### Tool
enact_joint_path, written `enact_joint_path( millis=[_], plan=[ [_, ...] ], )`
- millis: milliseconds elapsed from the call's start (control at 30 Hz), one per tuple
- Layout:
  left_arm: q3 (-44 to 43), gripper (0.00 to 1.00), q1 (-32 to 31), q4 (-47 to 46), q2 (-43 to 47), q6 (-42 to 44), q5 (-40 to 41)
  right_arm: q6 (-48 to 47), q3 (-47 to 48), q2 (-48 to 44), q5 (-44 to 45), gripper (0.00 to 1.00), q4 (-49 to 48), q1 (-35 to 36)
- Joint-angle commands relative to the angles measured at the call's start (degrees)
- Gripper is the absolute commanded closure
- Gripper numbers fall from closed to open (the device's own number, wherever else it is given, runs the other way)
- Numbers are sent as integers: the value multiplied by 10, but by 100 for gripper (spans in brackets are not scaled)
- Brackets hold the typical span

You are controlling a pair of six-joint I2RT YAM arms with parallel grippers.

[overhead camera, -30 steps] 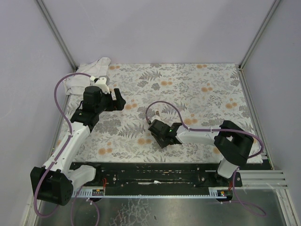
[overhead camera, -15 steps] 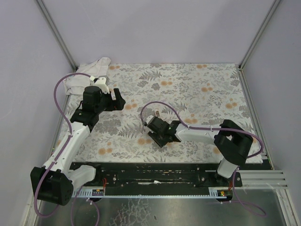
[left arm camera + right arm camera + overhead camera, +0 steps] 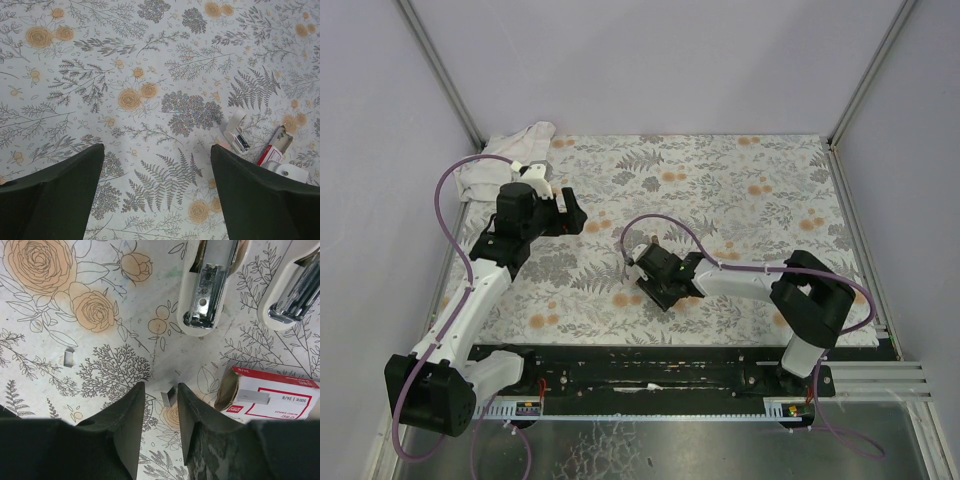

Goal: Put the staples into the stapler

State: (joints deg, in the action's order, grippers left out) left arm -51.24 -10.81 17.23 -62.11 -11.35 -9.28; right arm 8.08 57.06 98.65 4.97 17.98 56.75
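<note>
Staples [image 3: 169, 396] lie as 1 short strip on the flowered worktop [image 3: 770, 190], close to its middle and a bit toward the near edge. We see the strip right between the 2 fingers [image 3: 125, 425] of the right gripper [image 3: 160, 387]. The jaws stand a little way apart around it. A small gap shows on 1 side of the strip, so the jaws do not pinch it. We cannot tell if the other finger touches it. Another tiny loose bit [image 3: 69, 357] of metal lies on the worktop, off to the side.

The red box [image 3: 280, 399] lies flat just beside the gripper, with its open end facing the strip. Just past the fingertips lies the stapler [image 3: 207, 285]. It is swung wide open, and its 2 cream halves lie side by side with their shiny metal insides up.

Farther back and toward the left edge, the left gripper [image 3: 575, 213] hangs above the worktop. Its jaws are wide open and hold nothing. From its own camera we look down past both dark fingers at the flowers, with the stapler and the red box off near 1 side.

At the far left corner lies a crumpled white cloth [image 3: 515, 150].
</note>
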Motion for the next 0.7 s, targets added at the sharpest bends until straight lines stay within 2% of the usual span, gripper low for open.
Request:
enact_joint_path(
  millis=[0,200,367,667],
  plan=[
    [2,14,5,-18,2,1,-9,-16,8,-7,-30,61,-2,-12],
    [1,14,4,-18,3,1,-8,-19,8,0,-42,62,-3,-14],
    [2,14,5,-18,2,1,-7,-13,14,-8,-51,57,1,-14],
    [2,14,5,-18,2,1,-8,4,25,-14,-58,64,17,-14]
  ],
)
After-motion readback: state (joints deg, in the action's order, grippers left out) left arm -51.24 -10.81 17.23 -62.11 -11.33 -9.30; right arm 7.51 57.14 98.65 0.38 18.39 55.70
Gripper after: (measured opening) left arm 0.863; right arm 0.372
